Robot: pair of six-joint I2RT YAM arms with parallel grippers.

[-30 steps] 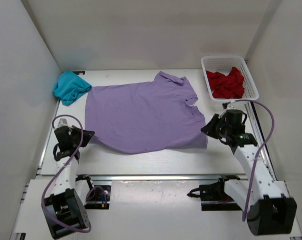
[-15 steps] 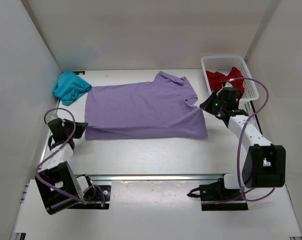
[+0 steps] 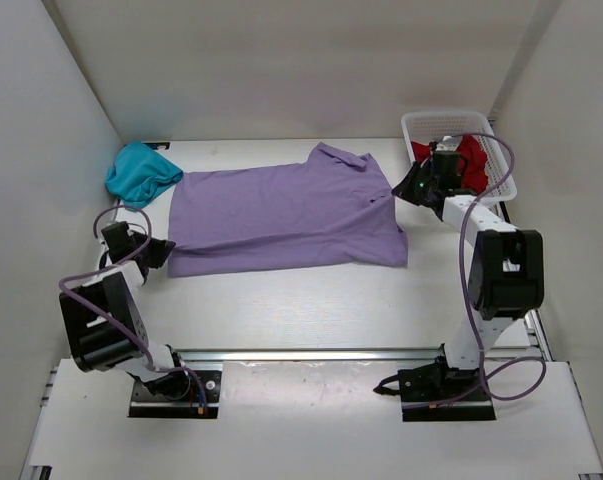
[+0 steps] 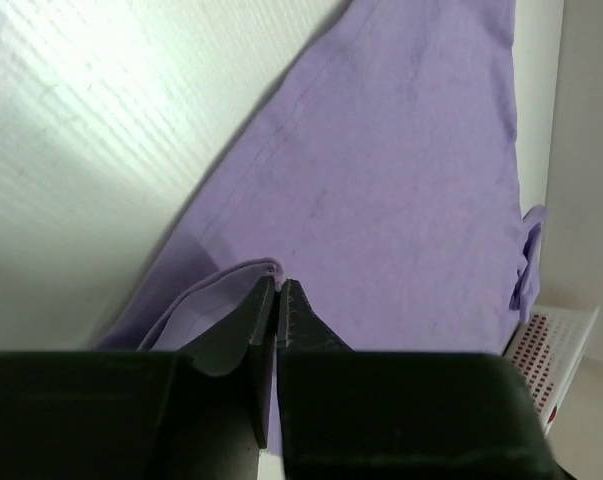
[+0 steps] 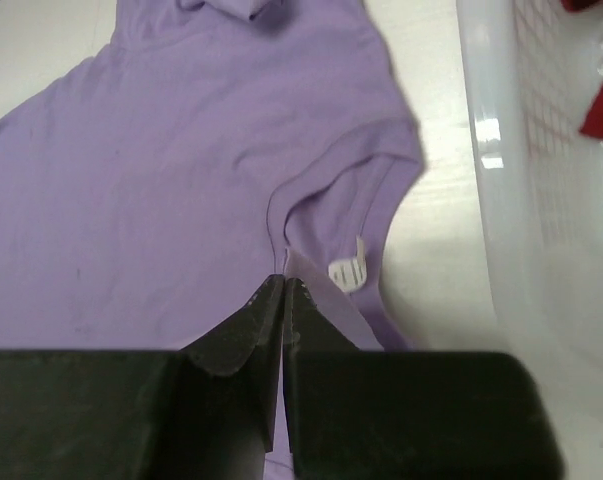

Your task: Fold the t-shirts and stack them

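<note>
3 tees (image 3: 281,215) — 1 basket (image 3: 446,114)

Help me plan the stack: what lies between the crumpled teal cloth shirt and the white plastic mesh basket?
The pale lavender cloth t-shirt, spread wide, fills that stretch; the top view shows it.

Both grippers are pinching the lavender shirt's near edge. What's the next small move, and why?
Probably open both jaws and let go. The left gripper and right gripper each pinch a small raised bit of the lavender shirt, which otherwise lies flat, its near side apparently doubled over. Pulling away while clamped would likely drag that fold back out.
</note>
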